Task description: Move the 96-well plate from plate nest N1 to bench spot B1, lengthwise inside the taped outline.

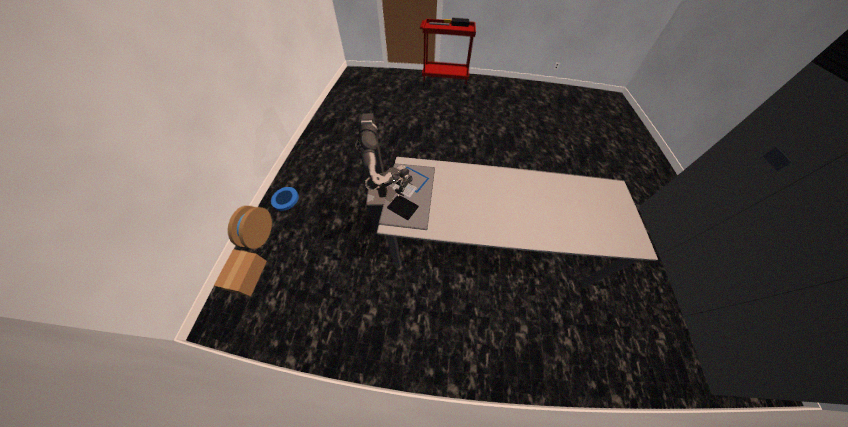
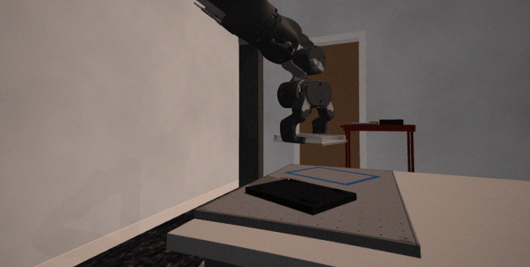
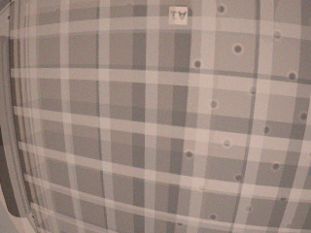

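My gripper point(image 2: 305, 136) is shut on the white 96-well plate point(image 2: 310, 138) and holds it level in the air, well above the grey deck point(image 2: 319, 204). The plate hangs over the far part of the deck, short of the blue taped outline B1 point(image 2: 331, 175). The black plate nest N1 point(image 2: 300, 194) lies empty on the deck, nearer the camera than the outline. In the wrist view the plate's clear grid point(image 3: 155, 130) fills the picture, with the dotted deck seen through it. In the top view the gripper point(image 1: 399, 180) sits beside the outline point(image 1: 417, 178), with the nest point(image 1: 402, 207) in front.
The deck rests at the left end of a long beige table point(image 1: 523, 208). A dark column point(image 2: 250, 108) carries the arm behind the deck. A red cart point(image 1: 447, 48) stands by the brown door. A blue ring point(image 1: 284, 198), a round wooden drum and a box lie on the floor.
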You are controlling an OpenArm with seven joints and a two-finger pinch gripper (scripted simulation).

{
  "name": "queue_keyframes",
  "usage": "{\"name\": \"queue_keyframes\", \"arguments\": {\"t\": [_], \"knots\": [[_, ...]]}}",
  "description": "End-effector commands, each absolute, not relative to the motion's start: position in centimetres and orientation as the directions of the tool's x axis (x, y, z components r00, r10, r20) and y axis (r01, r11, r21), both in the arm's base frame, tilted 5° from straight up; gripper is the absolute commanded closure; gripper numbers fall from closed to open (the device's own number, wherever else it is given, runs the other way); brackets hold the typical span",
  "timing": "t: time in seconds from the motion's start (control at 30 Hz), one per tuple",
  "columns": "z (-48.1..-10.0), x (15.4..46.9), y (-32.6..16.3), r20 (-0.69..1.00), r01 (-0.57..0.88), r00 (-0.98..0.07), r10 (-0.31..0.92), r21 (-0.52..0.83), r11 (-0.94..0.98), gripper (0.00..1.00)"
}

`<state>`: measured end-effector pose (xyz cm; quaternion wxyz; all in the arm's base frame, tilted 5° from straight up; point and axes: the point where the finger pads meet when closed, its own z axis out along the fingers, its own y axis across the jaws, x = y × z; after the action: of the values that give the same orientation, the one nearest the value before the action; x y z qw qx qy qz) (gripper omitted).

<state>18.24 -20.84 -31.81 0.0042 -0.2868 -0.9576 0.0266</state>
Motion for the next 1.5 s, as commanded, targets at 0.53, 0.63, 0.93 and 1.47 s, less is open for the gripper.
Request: {"name": "queue_keyframes", "arguments": {"t": [0.53, 0.63, 0.93, 1.47], "knots": [[-32.3, 19.4, -17.7, -0.03, 0.579, -0.815, 0.578, -0.078, 0.812, 1.0], [-32.4, 19.6, -16.9, -0.031, 0.579, -0.815, 0.579, -0.078, 0.811, 1.0], [-32.4, 19.6, -16.9, -0.031, 0.579, -0.815, 0.579, -0.078, 0.811, 1.0], [-33.0, 20.6, -13.0, -0.031, 0.579, -0.815, 0.579, -0.078, 0.811, 1.0]]}}
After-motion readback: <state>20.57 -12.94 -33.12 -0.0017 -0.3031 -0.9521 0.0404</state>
